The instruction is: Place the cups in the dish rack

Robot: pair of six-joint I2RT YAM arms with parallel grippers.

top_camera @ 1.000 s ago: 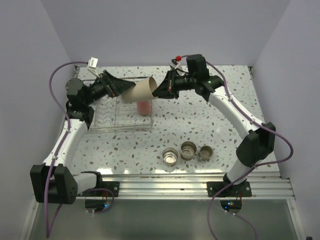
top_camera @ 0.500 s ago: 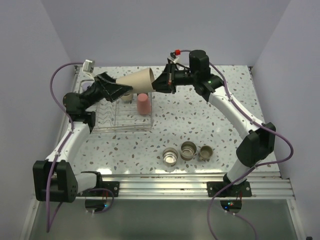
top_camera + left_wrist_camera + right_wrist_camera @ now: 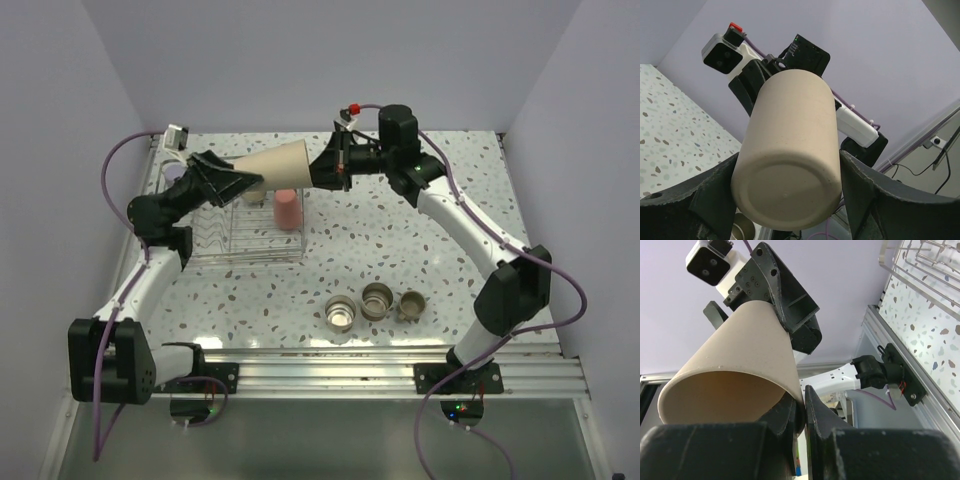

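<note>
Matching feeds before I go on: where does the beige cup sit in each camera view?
Top external: beige cup in the air, upper middle, between left gripper and right gripper.
Left wrist: centre frame, closed base toward the camera.
Right wrist: left of centre, open mouth toward the camera.
Shared landmark: the speckled tabletop, visible in all three.

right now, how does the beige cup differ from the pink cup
The beige cup lies on its side in mid-air; the pink cup stands on end in the dish rack. The beige cup is gripped at its rim by the right gripper, and the left gripper is closing around its base; nothing holds the pink cup. Colour differs too, beige against pink. Both are plain tapered tumblers without handles.
</note>
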